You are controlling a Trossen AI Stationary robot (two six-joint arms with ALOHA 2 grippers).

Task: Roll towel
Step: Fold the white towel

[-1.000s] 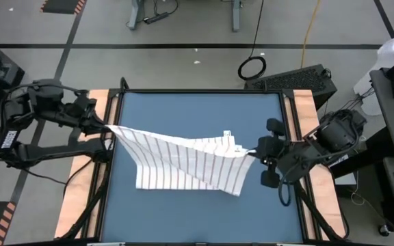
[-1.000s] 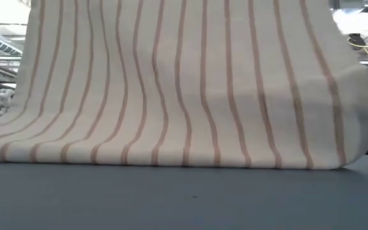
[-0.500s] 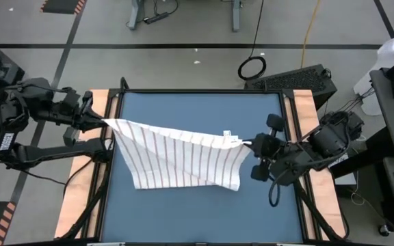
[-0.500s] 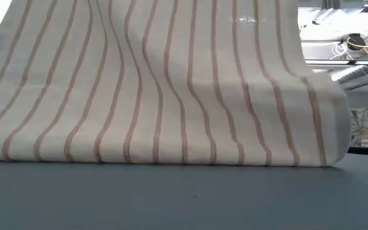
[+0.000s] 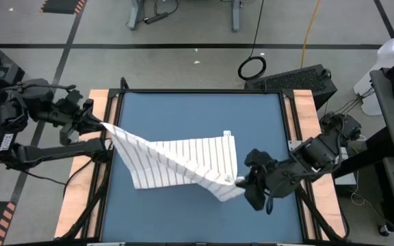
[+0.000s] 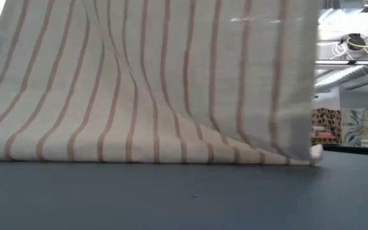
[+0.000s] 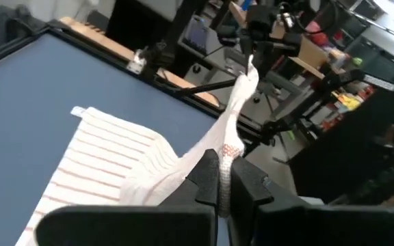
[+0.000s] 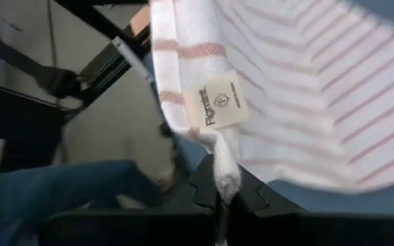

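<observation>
My left pincer (image 5: 100, 125) and right pincer (image 5: 241, 181) each clamp one corner of the towel (image 5: 176, 160), stretched above the blue bench (image 5: 197, 109), its lower edge resting there.

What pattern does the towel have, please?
Thin white cloth towel: narrow dark parallel stripes, clearest in the high view.

I see the towel (image 5: 183, 160) as white with narrow parallel stripes: dark from overhead, reddish-tan at table level (image 6: 152, 83), pinkish-red up close (image 8: 306, 75). Its sewn tag (image 8: 217, 101) is cream with dark print. The tabletop (image 5: 197, 113) under the towel is flat blue, edged either side by light wood strips (image 5: 98, 102), and both arms beside it are black.
</observation>
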